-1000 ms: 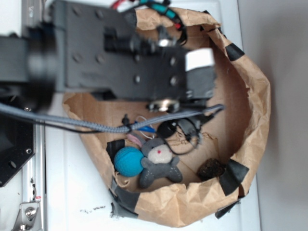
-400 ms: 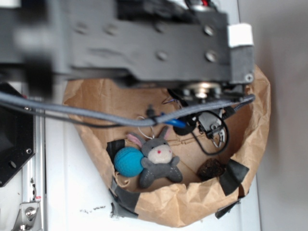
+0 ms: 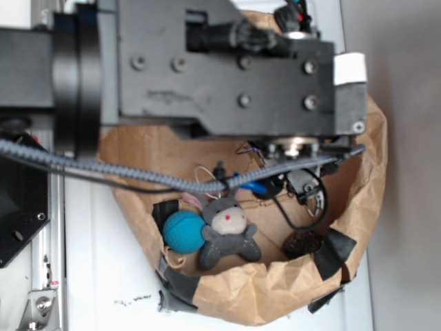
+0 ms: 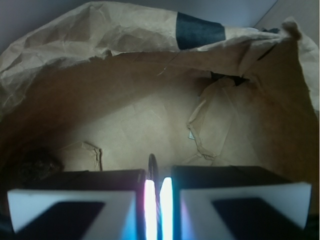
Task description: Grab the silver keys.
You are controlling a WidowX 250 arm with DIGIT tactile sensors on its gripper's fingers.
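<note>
Wrist view: the gripper [image 4: 157, 176] is seen at the bottom edge. Its two white-faced fingers [image 4: 70, 200] are drawn almost together, with only a narrow bright slit left between the jaws. A thin dark curved piece [image 4: 152, 165] stands up in that slit; what it belongs to cannot be told from this view. A dark rough lump [image 4: 32, 167] is seen just beyond the left finger, on the floor of the paper bag [image 4: 100, 45]. Creased brown floor is seen past it. The far wall is folded over at the rim, where a strip of black tape [image 4: 200, 30] is stuck.

Exterior view, from above: the black arm [image 3: 207, 69] is laid across the bag's upper half. A grey braided cable [image 3: 103, 169] is slung below the arm.

- The silver keys [image 3: 306, 187] are seen as small shiny metal pieces right under the arm's tip, near the bag's right wall.
- A black loop is seen around and below them.
- The grey plush bunny [image 3: 227, 227] is noted near the lower wall, well apart from the keys.
- A blue ball [image 3: 183, 231] is touching the bunny's left side.
- The lump is found by the lower right wall.
</note>
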